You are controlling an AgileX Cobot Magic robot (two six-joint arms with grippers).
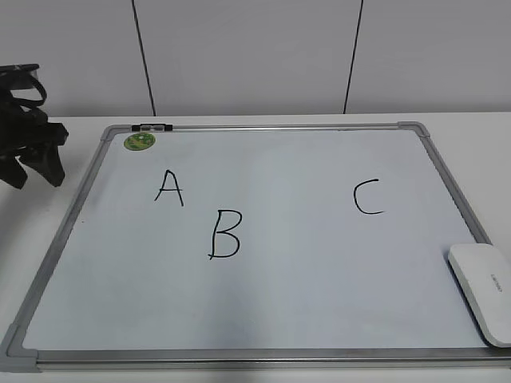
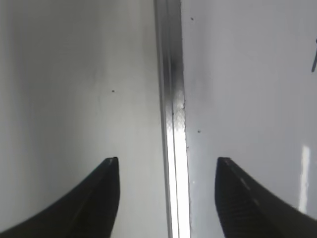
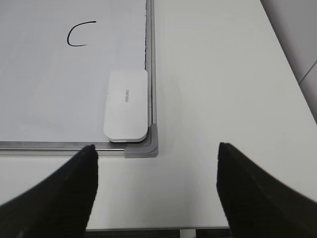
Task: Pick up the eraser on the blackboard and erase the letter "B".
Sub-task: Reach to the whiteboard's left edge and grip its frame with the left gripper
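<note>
White eraser (image 1: 481, 289) lying in the board (image 1: 263, 128) corner, letter B (image 1: 225, 234) sitting in the middle, left gripper (image 2: 166, 168) closing and right gripper (image 3: 156, 153) hanging wide open, both holding nothing

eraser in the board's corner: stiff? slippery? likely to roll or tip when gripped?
The eraser looks like a rigid, smooth white plastic shell, so probably stiff and somewhat slick in the fingers. It lies flat and low on the blackboard, so rolling or tipping seems unlikely; a push would probably slide it. It sits against the frame corner, which may limit finger room on that side.
</note>
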